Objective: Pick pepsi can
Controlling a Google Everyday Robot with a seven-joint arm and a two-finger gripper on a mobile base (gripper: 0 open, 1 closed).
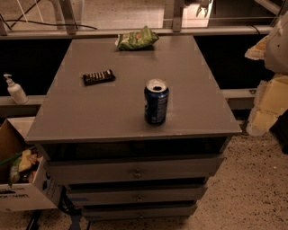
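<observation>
The pepsi can [156, 102] is dark blue with a silver rimmed top and white markings. It stands upright on the grey cabinet top [90, 117], right of centre and near the front edge. My gripper [203, 7] shows at the right edge of the view, to the right of the can and well clear of it. Cream-coloured parts of my arm [270, 99] fill the right edge of the view.
A green crinkled chip bag [137, 39] lies at the back of the cabinet top. A flat dark snack bar [98, 77] lies left of centre. Drawers [137, 172] are below. A pump bottle [15, 89] stands on a ledge at left, with a cardboard box [20, 184] below it.
</observation>
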